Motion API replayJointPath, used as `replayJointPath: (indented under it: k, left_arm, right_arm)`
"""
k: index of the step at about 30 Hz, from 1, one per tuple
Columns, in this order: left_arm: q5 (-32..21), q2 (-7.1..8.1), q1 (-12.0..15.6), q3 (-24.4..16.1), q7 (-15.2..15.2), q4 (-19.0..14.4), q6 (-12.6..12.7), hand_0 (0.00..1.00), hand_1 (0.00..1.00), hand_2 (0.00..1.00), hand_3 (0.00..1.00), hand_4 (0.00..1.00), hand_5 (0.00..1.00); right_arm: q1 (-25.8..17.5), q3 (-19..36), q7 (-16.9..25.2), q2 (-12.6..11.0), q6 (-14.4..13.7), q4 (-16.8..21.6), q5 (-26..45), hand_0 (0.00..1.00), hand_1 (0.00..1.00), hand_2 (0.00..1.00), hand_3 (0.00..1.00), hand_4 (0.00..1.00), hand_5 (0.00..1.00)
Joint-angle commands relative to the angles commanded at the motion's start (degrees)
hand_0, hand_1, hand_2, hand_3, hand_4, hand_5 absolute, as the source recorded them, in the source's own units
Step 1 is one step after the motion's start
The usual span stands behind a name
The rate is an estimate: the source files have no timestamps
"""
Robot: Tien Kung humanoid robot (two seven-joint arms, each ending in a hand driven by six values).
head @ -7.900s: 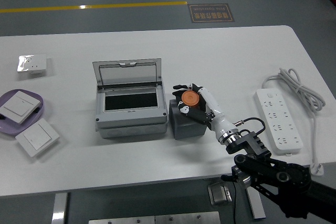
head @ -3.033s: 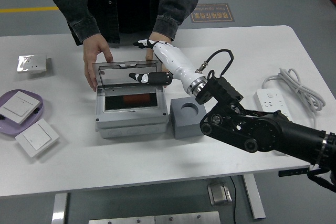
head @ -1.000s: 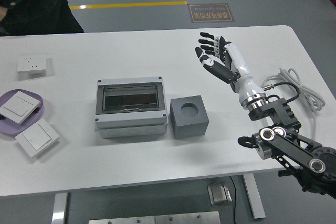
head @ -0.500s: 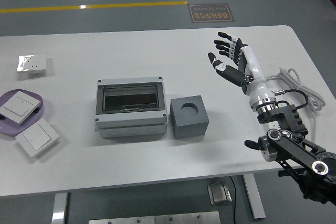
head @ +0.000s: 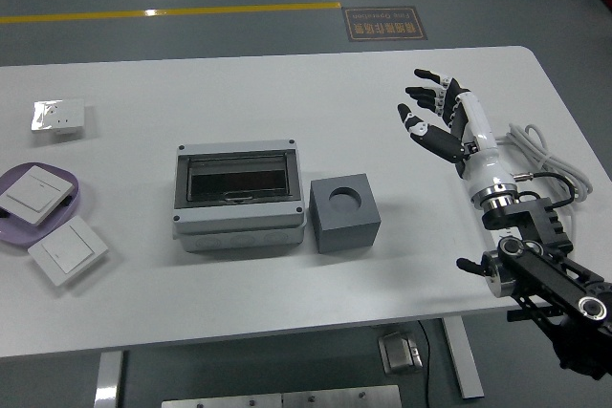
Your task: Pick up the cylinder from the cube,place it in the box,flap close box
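- With its clear flap lying flat across the top, the grey box (head: 240,196) sits shut near the middle of the white tabletop (head: 287,93); the dark window gives no sight of the cylinder.
- Just beside the box on its right stands the dark grey cube (head: 344,212), upright, the round socket in its top bare.
- The right robot hand (head: 438,121) hangs above the right part of the tabletop, well apart from both cube and box, fingers (head: 421,95) spread and relaxed, grasping nothing.
- Its white forearm runs down to the black arm at the lower right corner.
- At the left edge a purple tray (head: 72,200) carries a white switch plate (head: 32,194); a second switch plate (head: 67,249) lies just beside it, and a socket plate (head: 58,116) lies farther back.
- A white cable (head: 540,155) curls by the right edge.
- On the floor beyond, a brown sign (head: 385,22) bears writing too small to read, near a yellow line (head: 172,12).
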Motion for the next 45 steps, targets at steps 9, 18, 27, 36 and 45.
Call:
replayJointPath:
  k: [9, 18, 27, 36, 45]
  left_arm:
    - [-0.67, -0.95, 1.13, 0.04, 0.1, 0.05, -0.03, 0.632, 0.594, 0.549, 0.617, 0.7, 0.227]
    - [-1.06, -1.12, 0.81, 0.19, 0.04, 0.13, -0.03, 0.632, 0.594, 0.549, 0.618, 0.701, 0.227]
    - [-2.92, -0.6, 0.41, 1.36, -0.75, 0.23, 0.02, 0.632, 0.596, 0.55, 0.618, 0.702, 0.226]
    - [-1.79, -0.95, -0.36, 0.75, -0.34, 0.27, 0.05, 0.632, 0.596, 0.55, 0.618, 0.701, 0.227]
    - [-0.48, -1.17, -1.27, 0.17, -0.18, 0.26, 0.09, 0.632, 0.596, 0.55, 0.618, 0.701, 0.226]
  right_arm:
    - [-0.73, 1.53, -0.14, 0.16, 6.17, -1.2, 4.94, 0.761, 0.758, 0.742, 0.765, 0.713, 0.046]
    - [-0.95, 1.64, -0.07, 0.18, 6.82, -1.3, 7.68, 0.854, 0.809, 0.799, 0.781, 0.998, 0.998]
    - [-1.72, 2.76, 0.01, -0.11, 6.76, -1.31, 9.89, 0.853, 0.774, 0.802, 0.735, 0.98, 0.998]
    - [-2.15, 3.41, 0.73, -0.16, 7.13, -1.26, 10.81, 0.867, 0.775, 0.796, 0.737, 0.957, 0.998]
    - [-2.33, 3.77, 1.1, -0.19, 7.53, -0.91, 11.19, 0.87, 0.784, 0.79, 0.734, 0.955, 0.998]
